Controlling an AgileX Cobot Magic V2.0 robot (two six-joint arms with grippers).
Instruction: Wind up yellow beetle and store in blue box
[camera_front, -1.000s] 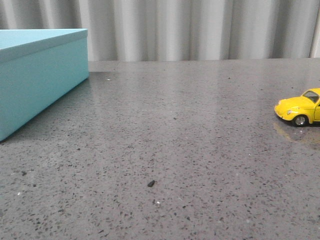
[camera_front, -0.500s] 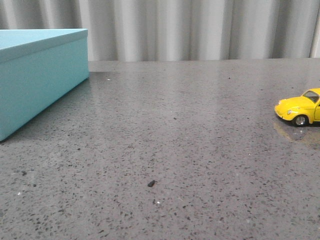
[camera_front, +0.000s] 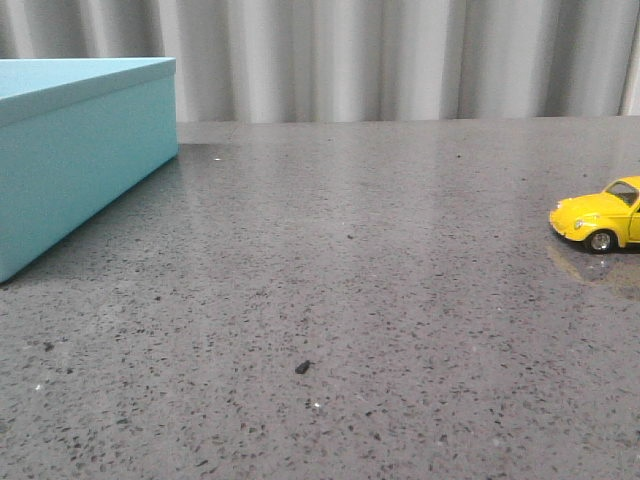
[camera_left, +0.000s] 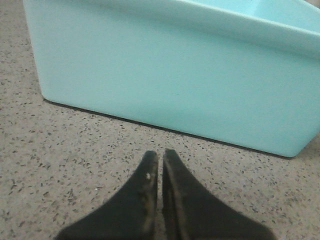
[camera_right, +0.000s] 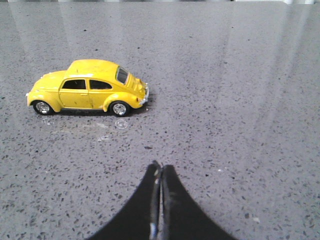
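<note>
The yellow beetle (camera_front: 603, 221) is sitting on all four wheels at the far right of the grey speckled bench (camera_front: 360, 290), partly cut off by the edge of the front view, with its nose pointing toward the robot's left. The blue box (camera_front: 70, 150) is standing at the opposite, left end of the bench, well apart from the car. That split is deciding the coming move: the car is lying on the right arm's side, so the right arm is looking like the nearer one to fetch it.

In the right wrist view the right gripper (camera_right: 160, 172) is hanging over bare bench with its jaws pressed together and nothing between them. The yellow beetle (camera_right: 88, 88) is resting ahead of the fingertips and off to one side, not in line with them, and its long axis is running across the gripper's pointing direction, so its side is facing the camera. Judging from this, the gripper is needing to spread its jaws and shift sideways before closing across the car's narrow width.

The left gripper (camera_left: 161, 160) is likewise closed and empty, pointing at the near wall of the blue box (camera_left: 165, 75), close to it but not touching. Nothing of the task is yet appearing done.
</note>
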